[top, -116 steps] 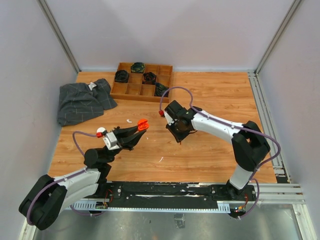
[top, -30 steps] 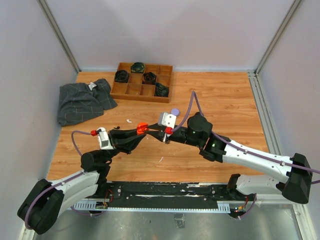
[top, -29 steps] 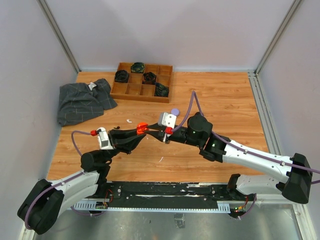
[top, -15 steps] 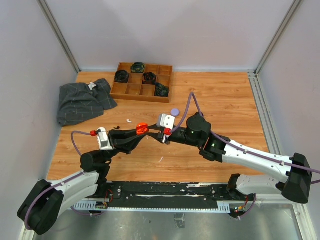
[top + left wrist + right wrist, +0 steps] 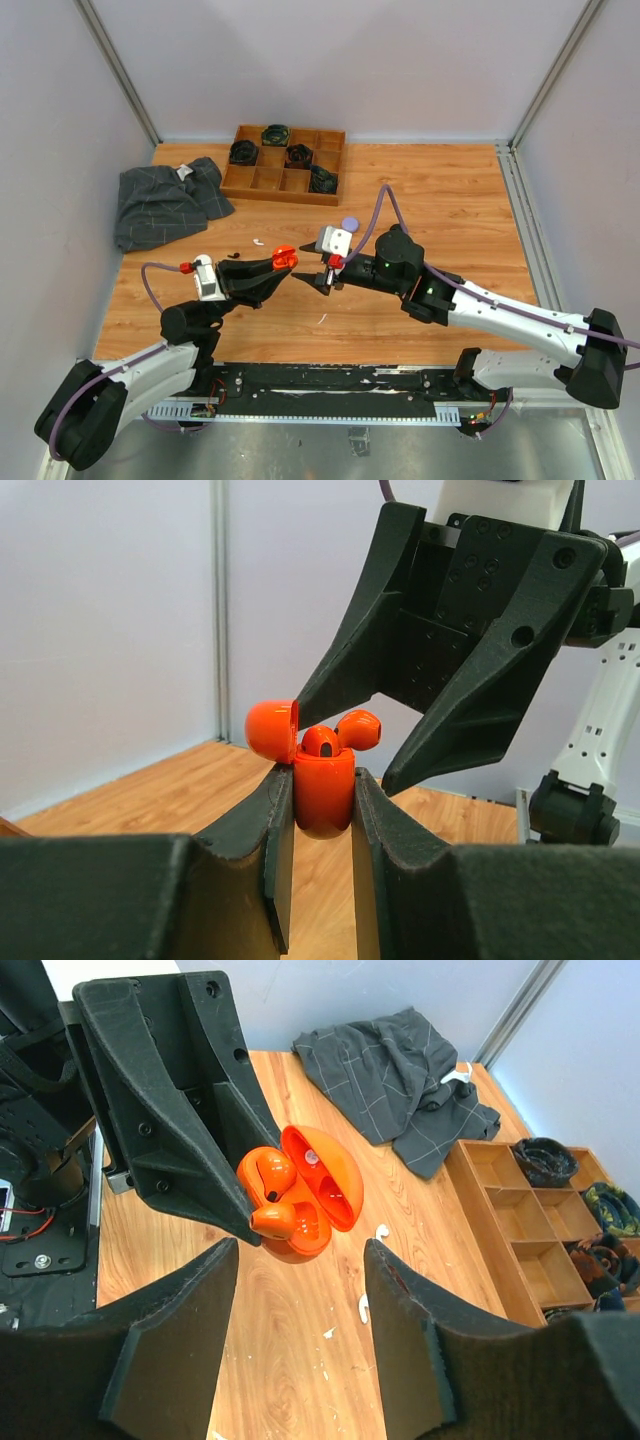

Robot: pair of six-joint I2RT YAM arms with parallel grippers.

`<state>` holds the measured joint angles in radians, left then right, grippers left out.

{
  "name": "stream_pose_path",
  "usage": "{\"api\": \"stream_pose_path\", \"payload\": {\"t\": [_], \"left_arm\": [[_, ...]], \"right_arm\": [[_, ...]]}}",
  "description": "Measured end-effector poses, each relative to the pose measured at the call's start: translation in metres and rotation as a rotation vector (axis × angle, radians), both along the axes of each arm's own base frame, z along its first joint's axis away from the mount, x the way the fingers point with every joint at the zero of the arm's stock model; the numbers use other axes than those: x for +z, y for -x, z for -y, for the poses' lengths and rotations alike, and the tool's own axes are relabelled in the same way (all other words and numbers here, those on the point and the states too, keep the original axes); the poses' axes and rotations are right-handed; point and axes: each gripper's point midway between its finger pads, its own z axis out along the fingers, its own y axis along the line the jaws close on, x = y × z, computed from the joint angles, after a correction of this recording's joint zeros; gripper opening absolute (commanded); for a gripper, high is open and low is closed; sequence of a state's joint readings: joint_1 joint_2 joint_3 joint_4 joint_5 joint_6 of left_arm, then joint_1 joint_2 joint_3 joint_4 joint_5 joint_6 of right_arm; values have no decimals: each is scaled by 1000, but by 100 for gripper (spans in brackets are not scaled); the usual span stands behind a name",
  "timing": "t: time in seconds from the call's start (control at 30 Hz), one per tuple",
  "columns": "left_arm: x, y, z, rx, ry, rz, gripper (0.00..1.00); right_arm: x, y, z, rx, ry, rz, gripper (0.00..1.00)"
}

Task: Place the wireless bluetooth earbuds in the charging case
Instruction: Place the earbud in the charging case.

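Clamped in the left pincer (image 5: 320,782): orange charging case (image 5: 324,792), upright and clear of the table (image 5: 450,200), lid (image 5: 272,730) hinged open. Held that way, presumably, to present the open wells to the other arm. Facing it head-on: right pincer (image 5: 300,1245), spread apart, gripping nothing, tips just beside the case. Inside the case: seated earbud (image 5: 320,742) low in its well, second earbud (image 5: 358,727) riding higher and tilted, likely not fully home. Probably needs a press down before closing the lid. Risk: knocking the case askew in the clamp. Loose on the table below: small white earbuds (image 5: 381,1230). At the far edge: wooden tray (image 5: 270,180), grey cloth (image 5: 165,205).
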<state>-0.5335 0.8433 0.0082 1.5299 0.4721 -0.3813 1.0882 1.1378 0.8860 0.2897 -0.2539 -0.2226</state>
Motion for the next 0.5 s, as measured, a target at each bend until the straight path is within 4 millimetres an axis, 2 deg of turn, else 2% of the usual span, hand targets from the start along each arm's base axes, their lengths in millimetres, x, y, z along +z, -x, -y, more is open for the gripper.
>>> {"api": "stream_pose_path", "payload": {"t": [0.2, 0.5], "left_arm": [[0, -1, -1, 12, -4, 10, 0], [-4, -4, 1, 16, -17, 2, 0]], "right_arm": [[0, 2, 2, -4, -5, -34, 62], [20, 1, 8, -42, -82, -63, 65]]}}
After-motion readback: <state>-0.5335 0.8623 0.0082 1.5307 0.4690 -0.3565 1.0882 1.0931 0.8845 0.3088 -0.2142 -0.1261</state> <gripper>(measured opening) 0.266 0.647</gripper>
